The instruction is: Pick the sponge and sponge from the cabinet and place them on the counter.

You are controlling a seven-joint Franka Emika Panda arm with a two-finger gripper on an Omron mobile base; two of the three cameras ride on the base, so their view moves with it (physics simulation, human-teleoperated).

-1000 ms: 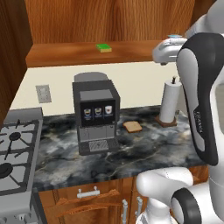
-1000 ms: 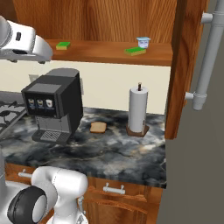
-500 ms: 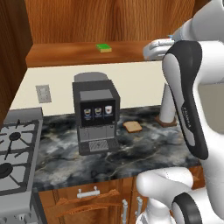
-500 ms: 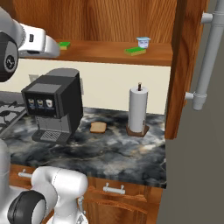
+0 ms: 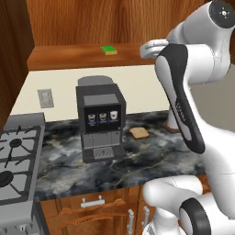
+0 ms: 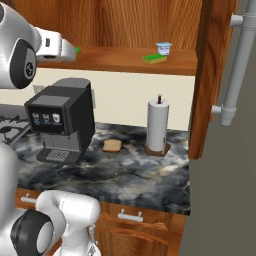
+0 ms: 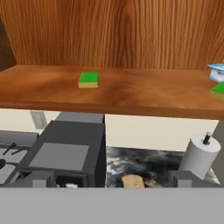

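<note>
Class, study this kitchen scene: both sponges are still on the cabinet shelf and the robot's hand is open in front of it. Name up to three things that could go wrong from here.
1. The right sponge lies close beside the small cup; reaching for it may knock the cup off the shelf.
2. The left sponge is flat and thin, so the open hand's fingers could slide over it or push it back.
3. The coffee machine stands below the shelf; lowering a sponge to the counter may clip it.

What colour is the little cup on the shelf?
The cup is white with a blue rim, clearest in the right base view.
</note>
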